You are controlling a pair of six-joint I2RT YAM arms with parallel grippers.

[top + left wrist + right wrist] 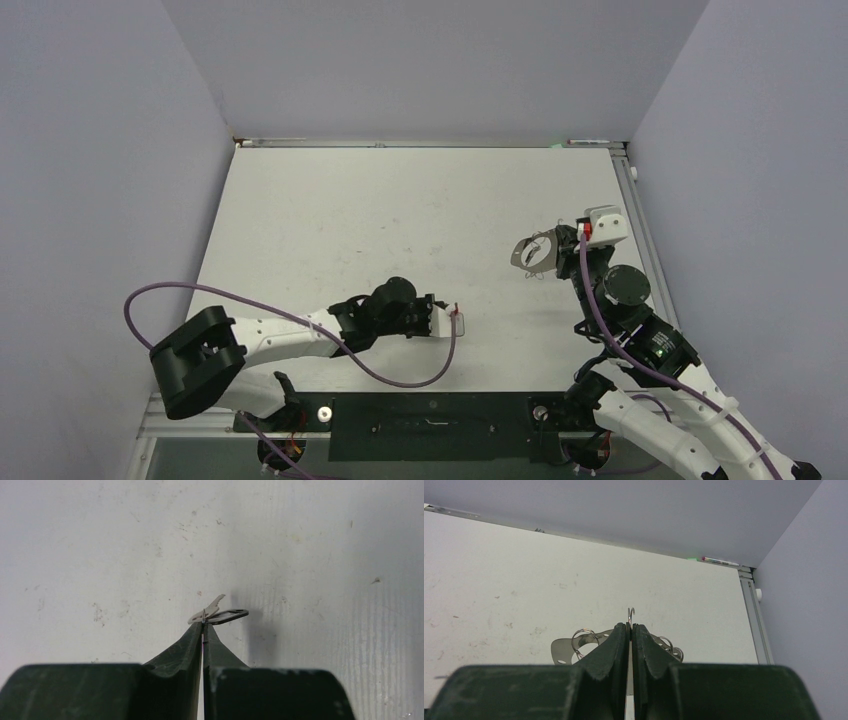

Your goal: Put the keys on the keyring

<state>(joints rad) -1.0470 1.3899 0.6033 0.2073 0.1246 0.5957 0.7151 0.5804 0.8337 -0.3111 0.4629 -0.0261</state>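
**Gripping key and ring, with a wide gap to close**

The left tool (pixel 203 626) is closed tight on a tiny key with a clear, dark-edged plastic head and short silver blade (pixel 216 613). It pinches the key about where blade meets head, low over the white tabletop (pixel 100 555). The key is clear of the surface.

The right tool (pixel 630 626) is also fully closed, clamped on the rim of the large thin silvery-grey metal keyring (pixel 561 650). Small wire loops (pixel 583 636) show on either side of its fingers, and a hooked wire end (pixel 631 612) pokes up above the tips. From above, the keyring (pixel 535 252) sits at the right of the tabletop, well apart from the key.

The key is held by a sliver, so it could pivot or slip out during the carry. The hole in its head and the hook are both slight. A small misalignment would probably knock the keyring askew in its grip rather than thread the key on.
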